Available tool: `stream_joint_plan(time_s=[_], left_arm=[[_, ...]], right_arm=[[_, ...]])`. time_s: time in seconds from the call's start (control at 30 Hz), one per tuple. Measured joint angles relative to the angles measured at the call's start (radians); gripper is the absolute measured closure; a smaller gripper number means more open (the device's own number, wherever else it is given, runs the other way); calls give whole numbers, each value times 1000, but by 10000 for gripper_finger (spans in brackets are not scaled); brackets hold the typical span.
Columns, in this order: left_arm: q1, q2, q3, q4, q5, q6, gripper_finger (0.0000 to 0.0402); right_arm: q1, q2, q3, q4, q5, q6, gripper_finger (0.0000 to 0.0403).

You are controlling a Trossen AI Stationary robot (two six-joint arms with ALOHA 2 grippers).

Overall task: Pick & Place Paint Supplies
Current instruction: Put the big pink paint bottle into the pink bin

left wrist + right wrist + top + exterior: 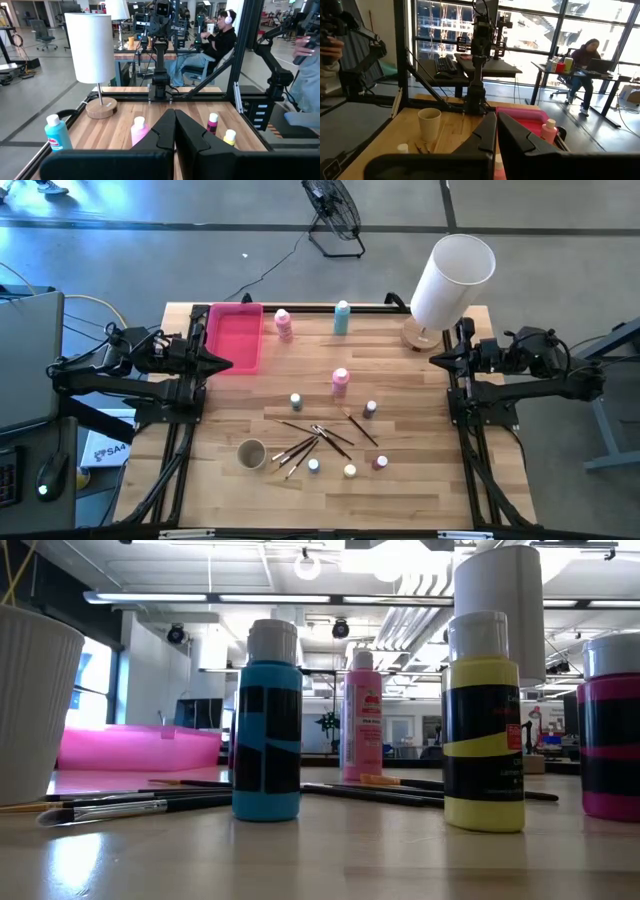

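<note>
Two pink squeeze bottles (284, 324) (340, 380) and a teal one (342, 318) stand upright on the wooden table. Several tiny capped paint pots (370, 409) stand around a loose scatter of thin brushes (315, 438) lying flat near the front; the low view shows a blue pot (267, 725) and a yellow pot (484, 730) close up. My left gripper (228, 363) is shut and held level above the table's left edge, beside the tray. My right gripper (435, 361) is shut and level above the right edge. Neither touches anything.
A pink rectangular tray (234, 338) lies at the far left. A white lampshade on a round wooden base (450, 280) stands at the far right. A white cup (251, 453) stands near the brushes. A pink squeeze bottle stands between the grippers. People sit at desks beyond the table.
</note>
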Motion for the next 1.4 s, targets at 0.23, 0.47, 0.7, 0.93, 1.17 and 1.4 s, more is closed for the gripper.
stream_joint_plan(time_s=[0.23, 0.47, 0.7, 0.93, 1.17, 1.4], left_arm=[[0, 0, 0, 0, 0, 0, 400], [0, 0, 0, 0, 0, -4, 400], [0, 0, 0, 2, -45, 2, 400], [0, 0, 0, -13, -86, 4, 400], [0, 0, 0, -33, -97, -5, 400], [0, 0, 0, -35, -54, -6, 401]], right_arm=[[0, 0, 0, 23, 2, -15, 394], [0, 0, 0, 22, 26, 5, 394], [0, 0, 0, 22, 17, -2, 394], [0, 0, 0, 32, -4, -2, 394], [0, 0, 0, 39, 1, 29, 394], [0, 0, 0, 38, 0, 44, 399]])
